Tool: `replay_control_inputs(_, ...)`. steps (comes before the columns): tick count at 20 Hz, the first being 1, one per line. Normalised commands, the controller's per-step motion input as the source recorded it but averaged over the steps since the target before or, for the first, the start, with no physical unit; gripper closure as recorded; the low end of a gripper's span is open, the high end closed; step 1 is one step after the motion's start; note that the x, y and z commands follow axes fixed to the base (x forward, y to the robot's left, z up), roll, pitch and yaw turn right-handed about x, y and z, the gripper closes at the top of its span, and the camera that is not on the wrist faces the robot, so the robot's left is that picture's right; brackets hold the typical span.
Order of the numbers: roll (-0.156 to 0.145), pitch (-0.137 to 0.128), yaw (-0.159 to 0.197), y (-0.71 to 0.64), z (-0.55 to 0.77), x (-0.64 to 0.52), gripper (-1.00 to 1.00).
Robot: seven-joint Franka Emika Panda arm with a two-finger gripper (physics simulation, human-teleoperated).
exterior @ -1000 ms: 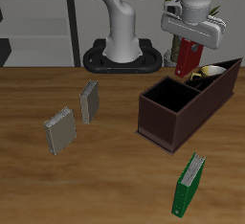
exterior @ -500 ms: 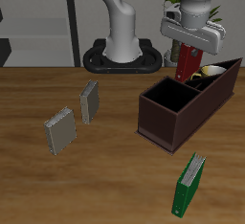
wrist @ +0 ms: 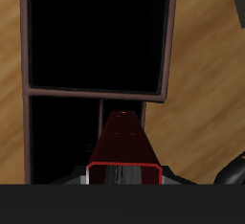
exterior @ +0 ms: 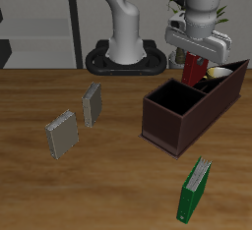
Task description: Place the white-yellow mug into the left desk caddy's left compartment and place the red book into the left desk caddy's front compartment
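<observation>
Two views are showing your claw (exterior: 197, 57) clamping the red book (exterior: 194, 71) by its upper end, so that the book is hanging straight down from between the fingers, upright. In the exterior view the book's lower end is sitting just above the far part of the left desk caddy (exterior: 187, 116), level with or just behind the rim; whether it is touching the rim you cannot tell. The white-yellow mug (exterior: 219, 75) is lying just beside the claw, below it, inside the caddy's far end, with only its pale rim and a little yellow showing above the wall; which narrow section is holding it you cannot tell from here.

In the wrist view the red book (wrist: 122, 146) is projecting forward from the claw, its dark-red cover filling the middle and its pale page edge showing nearest the fingers. Directly beneath it a thin divider (wrist: 100, 127) is running lengthwise between two narrow sections, and beyond these the caddy's large square section (wrist: 100, 32) is lying dark and open.

Well away from the claw, two grey books (exterior: 77, 119) are standing on the table (exterior: 108, 185), and a green book (exterior: 194, 189) is standing nearer the table's front edge.
</observation>
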Motion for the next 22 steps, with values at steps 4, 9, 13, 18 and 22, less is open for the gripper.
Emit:
replay_control_inputs(4,0.008,0.025,0.003,0.01,-0.18,0.09,1.00)
replay_control_inputs(9,-0.003,0.020,-0.002,-0.03,-0.13,0.06,1.00)
replay_control_inputs(13,-0.007,0.033,-0.011,-0.05,-0.17,0.07,1.00)
replay_control_inputs(18,0.024,0.050,0.007,0.06,-0.22,0.11,1.00)
replay_control_inputs(22,0.015,0.012,0.004,0.02,-0.05,-0.02,-1.00)
